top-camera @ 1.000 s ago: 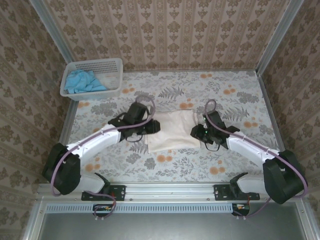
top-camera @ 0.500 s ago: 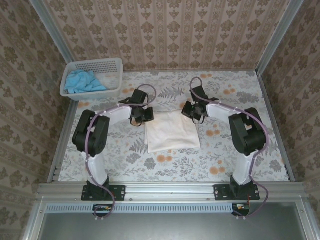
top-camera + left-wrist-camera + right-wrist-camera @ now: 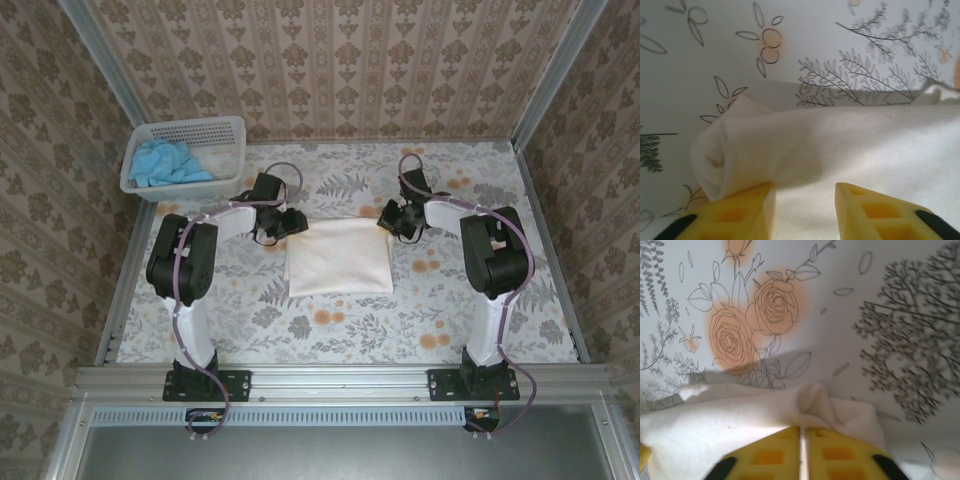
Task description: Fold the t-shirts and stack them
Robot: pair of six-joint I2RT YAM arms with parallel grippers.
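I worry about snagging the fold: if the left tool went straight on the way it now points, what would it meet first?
The cream shirt: its rolled, folded edge lies right ahead of the left tool, whose jaws stand apart. Beyond it comes only the flowered table.

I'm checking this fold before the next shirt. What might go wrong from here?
The right claw looks pinched on a far corner of the cream shirt; retreating like that could drag the fold open. The left claw is open, with a bunched corner by its finger; it might snag on lifting. The blue shirt lies crumpled in the basket, so grasping it cleanly may be hard.
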